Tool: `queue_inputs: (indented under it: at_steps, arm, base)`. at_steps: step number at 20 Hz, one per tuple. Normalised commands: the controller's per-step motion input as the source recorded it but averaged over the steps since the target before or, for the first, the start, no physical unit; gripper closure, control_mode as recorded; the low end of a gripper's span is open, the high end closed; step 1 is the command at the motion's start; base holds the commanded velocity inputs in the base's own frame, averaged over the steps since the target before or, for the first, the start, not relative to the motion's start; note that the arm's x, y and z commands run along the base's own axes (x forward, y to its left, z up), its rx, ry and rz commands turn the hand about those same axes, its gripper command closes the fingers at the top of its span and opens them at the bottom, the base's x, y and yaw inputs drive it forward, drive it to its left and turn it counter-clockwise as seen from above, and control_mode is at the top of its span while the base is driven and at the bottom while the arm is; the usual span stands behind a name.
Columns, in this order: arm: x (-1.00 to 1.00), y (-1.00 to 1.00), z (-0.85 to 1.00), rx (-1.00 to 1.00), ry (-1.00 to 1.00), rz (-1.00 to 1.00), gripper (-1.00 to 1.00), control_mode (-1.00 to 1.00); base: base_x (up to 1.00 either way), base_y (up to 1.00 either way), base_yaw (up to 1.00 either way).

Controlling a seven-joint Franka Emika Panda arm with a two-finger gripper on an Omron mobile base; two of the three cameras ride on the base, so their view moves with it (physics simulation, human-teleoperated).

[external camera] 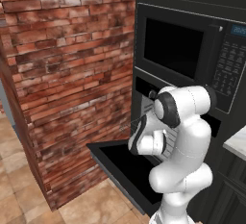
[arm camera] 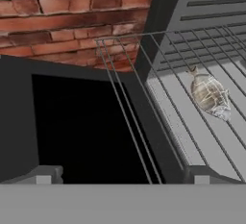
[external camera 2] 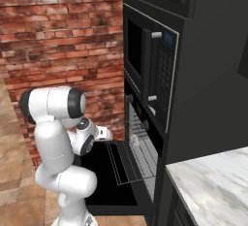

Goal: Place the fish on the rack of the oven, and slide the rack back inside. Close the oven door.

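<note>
Setting: brick wall (external camera: 67,74) on the left of a black cabinet column, tan floor tiles below, a marble counter (external camera 2: 213,186) at the right edge of the right base view.
Oven: the oven (external camera 2: 145,137) sits low in the column, under the black keypad microwave (external camera: 192,50); its pale grey cavity stands open.
Oven door: the oven door (external camera: 120,165) is dropped flat, its dark glass facing up, reaching out toward the robot.
Rack: the rack (arm camera: 158,98) is pulled partway out, its front edge hanging over the inner edge of the door.
Fish: the fish (arm camera: 209,94) lies on the rack bars, toward the cavity side and well back from the rack's front edge; it looks settled and flat.
Gripper: the gripper (arm camera: 122,177) hovers above the door, just short of the rack's front edge, fingers spread wide and holding nothing.
Done: placing the fish appears complete.
Left: by my reading, push the rack back in, then lift the door shut.
In the way: nothing lies on the door or between the fingers and the rack's front bar; the arm's own wrist and hand hang over the door and would need to clear before it swings up.
Risk: a sharp shove could slide the fish along the bars.
</note>
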Motion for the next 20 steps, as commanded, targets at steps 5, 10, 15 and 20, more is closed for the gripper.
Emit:
queue_inputs:
  at_steps: [5, 10, 15, 20]
  arm:
    - [0.07, 0.78, 0.09, -0.04, 0.1, 0.0, -1.0, -1.0]
    - [0.27, 0.48, -0.09, -0.06, 0.23, 0.0, -1.0, -1.0]
    - [0.53, 0.19, -0.18, -0.04, 0.28, 0.0, -1.0, -1.0]
    - [0.6, 0.06, -0.22, -0.03, 0.25, 0.0, -1.0, -1.0]
  base:
    - [0.0, 0.0, 0.0]
    - [0.0, 0.0, 0.0]
    - [0.0, 0.0, 0.0]
    - [0.0, 0.0, 0.0]
